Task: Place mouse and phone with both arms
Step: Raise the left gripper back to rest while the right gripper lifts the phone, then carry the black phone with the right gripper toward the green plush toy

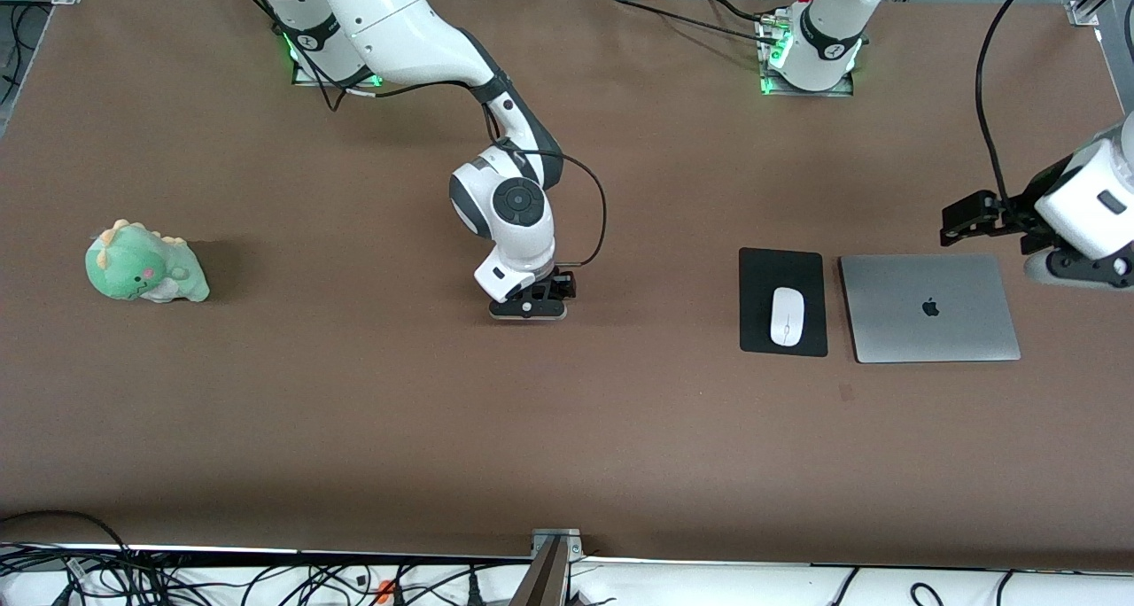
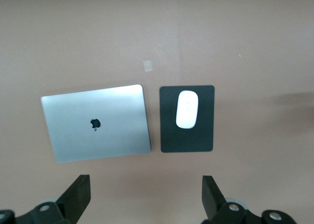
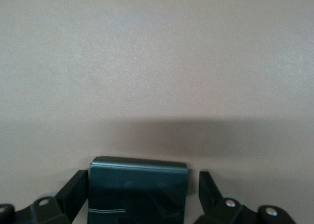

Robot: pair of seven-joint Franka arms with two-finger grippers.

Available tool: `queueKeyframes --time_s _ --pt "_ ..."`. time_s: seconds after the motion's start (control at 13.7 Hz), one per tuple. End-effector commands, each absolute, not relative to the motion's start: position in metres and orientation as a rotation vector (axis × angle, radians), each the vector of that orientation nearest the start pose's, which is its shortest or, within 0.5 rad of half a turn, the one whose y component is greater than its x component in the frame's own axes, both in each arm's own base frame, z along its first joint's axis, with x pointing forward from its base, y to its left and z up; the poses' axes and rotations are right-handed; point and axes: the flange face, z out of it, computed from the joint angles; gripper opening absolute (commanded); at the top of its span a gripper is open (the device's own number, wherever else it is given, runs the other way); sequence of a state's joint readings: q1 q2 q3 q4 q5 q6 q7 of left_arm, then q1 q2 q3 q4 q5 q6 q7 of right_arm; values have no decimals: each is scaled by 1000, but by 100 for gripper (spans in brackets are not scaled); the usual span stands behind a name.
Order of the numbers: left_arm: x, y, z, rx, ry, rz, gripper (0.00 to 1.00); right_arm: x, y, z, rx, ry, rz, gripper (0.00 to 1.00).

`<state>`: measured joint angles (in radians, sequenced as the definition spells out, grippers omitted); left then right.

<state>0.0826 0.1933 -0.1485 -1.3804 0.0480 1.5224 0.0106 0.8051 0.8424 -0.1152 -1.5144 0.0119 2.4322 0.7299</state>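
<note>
The white mouse [image 1: 786, 315] lies on a black mouse pad [image 1: 760, 274], toward the left arm's end of the table; it also shows in the left wrist view [image 2: 187, 109]. The black phone [image 3: 137, 202] lies on the table mid-table, between the fingers of my right gripper [image 3: 142, 180]. One finger touches its side and a gap shows at the other. In the front view that gripper [image 1: 530, 307] is down at the table and hides most of the phone. My left gripper [image 2: 145, 199] is open and empty, high in the air beside the laptop.
A closed silver laptop [image 1: 928, 307] lies beside the mouse pad, toward the left arm's end. A green plush dinosaur [image 1: 144, 264] sits toward the right arm's end of the table. The table edge nearest the front camera has cables below it.
</note>
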Motion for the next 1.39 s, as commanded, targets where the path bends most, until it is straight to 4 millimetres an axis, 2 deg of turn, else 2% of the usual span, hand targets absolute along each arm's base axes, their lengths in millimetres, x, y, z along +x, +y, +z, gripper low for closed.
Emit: queueKeyframes --time_s 0.0,0.07,0.15,0.22,0.36,0.51,0.73,0.95,1.09,1.31 --pt "554 -19 605 -3114 120 -38 100 542 468 167 -3157 -7 -172 84" --pt "550 -25 606 -3112 115 -34 100 541 469 167 -3158 -10 -170 67" --pt "551 -29 606 -3114 103 -15 100 542 468 168 -3156 -19 -173 57" --pt "552 -28 606 -3113 81 -15 100 543 468 169 -3156 -26 -173 53" --pt "551 -36 606 -3111 62 -12 100 548 463 173 -3170 -32 -154 32" --pt "550 -41 607 -3112 76 -14 100 555 451 177 -3207 -85 -78 20" --pt "550 -36 608 -3108 79 -16 100 598 410 220 -3250 -181 81 18" --pt "551 -31 609 -3104 70 -19 100 632 357 250 -3233 -306 165 12" --pt "552 -32 610 -3102 74 -26 100 638 328 255 -3215 -370 215 9" --pt "552 -34 612 -3102 81 -33 100 654 267 256 -3202 -366 217 4"
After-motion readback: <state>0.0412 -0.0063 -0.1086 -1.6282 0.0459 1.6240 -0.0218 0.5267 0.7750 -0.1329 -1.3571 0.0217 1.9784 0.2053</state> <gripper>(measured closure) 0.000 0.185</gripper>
